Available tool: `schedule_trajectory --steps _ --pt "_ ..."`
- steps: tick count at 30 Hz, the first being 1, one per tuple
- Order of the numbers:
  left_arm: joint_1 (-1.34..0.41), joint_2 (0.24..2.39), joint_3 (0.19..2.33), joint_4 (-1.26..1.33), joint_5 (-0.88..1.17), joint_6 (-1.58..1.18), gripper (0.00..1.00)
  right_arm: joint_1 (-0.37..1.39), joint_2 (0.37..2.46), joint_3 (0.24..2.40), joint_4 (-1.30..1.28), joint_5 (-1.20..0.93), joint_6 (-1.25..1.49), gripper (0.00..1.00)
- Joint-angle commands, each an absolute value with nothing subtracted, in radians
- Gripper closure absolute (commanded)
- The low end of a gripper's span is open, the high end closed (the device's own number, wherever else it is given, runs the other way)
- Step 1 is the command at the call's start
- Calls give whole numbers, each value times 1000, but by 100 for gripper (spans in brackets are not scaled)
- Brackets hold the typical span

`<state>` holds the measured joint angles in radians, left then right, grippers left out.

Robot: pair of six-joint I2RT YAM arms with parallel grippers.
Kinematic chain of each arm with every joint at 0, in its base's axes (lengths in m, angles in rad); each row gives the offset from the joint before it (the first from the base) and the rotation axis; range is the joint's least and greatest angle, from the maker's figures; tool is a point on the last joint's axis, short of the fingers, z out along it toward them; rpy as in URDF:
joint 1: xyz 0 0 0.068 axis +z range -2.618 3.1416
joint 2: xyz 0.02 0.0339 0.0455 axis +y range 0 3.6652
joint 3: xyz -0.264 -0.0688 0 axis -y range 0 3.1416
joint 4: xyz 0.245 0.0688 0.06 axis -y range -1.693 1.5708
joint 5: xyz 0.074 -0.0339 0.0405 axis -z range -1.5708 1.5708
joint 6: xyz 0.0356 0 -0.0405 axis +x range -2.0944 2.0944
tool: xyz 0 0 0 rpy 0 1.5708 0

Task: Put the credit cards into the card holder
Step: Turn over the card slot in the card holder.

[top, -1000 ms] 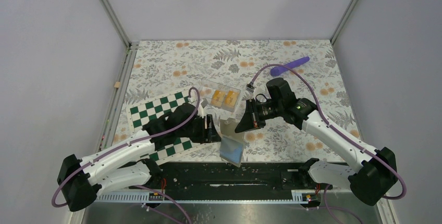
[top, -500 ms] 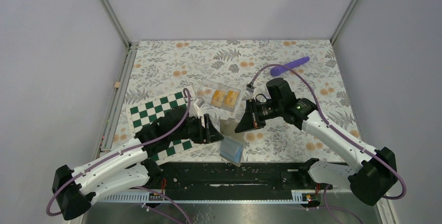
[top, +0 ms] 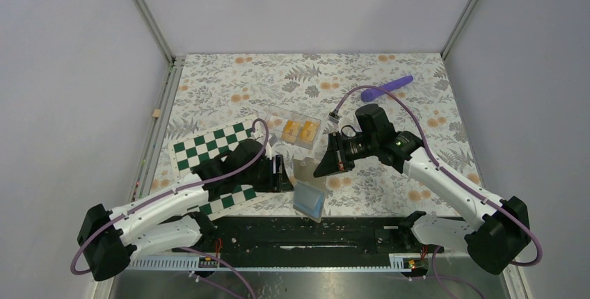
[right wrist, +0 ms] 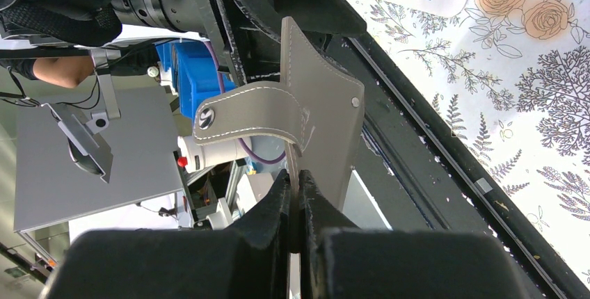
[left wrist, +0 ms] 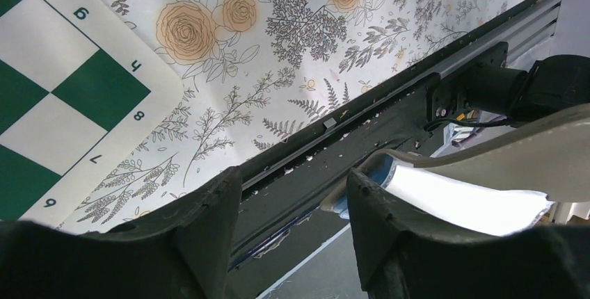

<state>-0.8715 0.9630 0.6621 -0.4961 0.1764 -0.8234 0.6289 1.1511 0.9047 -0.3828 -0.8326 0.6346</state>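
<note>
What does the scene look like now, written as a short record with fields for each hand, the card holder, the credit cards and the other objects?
right hand: shut on the card holder
left hand: open, holding nothing, close beside the holder
card holder: grey, with a snap strap, held up in the air
credit cards: two orange ones, lying in a clear tray
other objects: chessboard mat at left; purple rod at far right
</note>
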Motion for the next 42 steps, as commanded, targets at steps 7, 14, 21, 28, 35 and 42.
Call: schedule_trajectory --steps 7,14,21,28,35,42 --pt "-874 887 619 -299 256 -839 43 624 1138 897 -347 -872 641 100" --pt "-872 805 517 -179 284 -906 43 623 1138 885 -326 -882 656 100" --pt "-865 781 481 -96 296 -928 40 624 1131 878 -307 -915 672 100" --pt "-841 711 455 -34 299 -936 35 624 1112 852 -242 -943 742 100" --pt "-791 672 379 57 328 -995 36 624 1109 841 -154 -973 845 100" --pt "-772 680 364 94 327 -1006 31 624 1120 833 -68 -1004 969 100"
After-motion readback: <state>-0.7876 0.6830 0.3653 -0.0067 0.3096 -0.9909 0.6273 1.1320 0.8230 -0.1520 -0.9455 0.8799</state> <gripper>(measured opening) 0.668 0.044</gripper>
